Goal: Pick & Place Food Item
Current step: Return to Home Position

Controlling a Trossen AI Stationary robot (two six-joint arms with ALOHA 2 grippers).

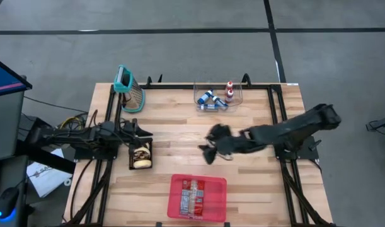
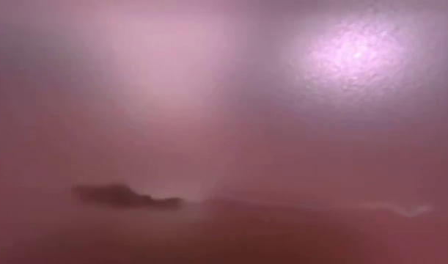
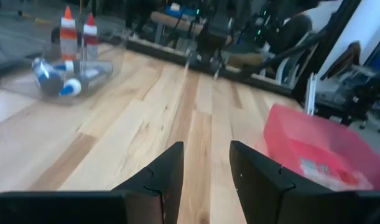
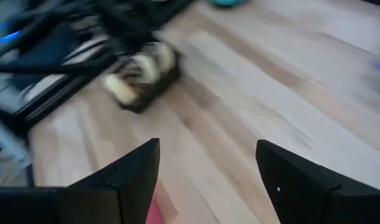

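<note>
A small black tray of pale round food pieces (image 1: pixel 140 155) lies flat on the wooden table (image 1: pixel 255 189), near its left side; it also shows in the right wrist view (image 4: pixel 142 73). My left gripper (image 1: pixel 144 133) hangs drawn back at the left edge, just far of that tray, open (image 3: pixel 206 149) with nothing between its fingers. My right gripper (image 1: pixel 211 144) hovers over the middle of the table, to the right of the tray. It is partly open (image 4: pixel 208 149), empty, and slants down toward the tray.
A red basket (image 1: pixel 174 189) with packaged items stands at the near edge, also seen in the left wrist view (image 3: pixel 314 140). A clear bin of small bottles (image 1: pixel 217 98) sits at the far edge. A teal-handled grater (image 1: pixel 129 88) stands at the far left. A red blur fills the low view.
</note>
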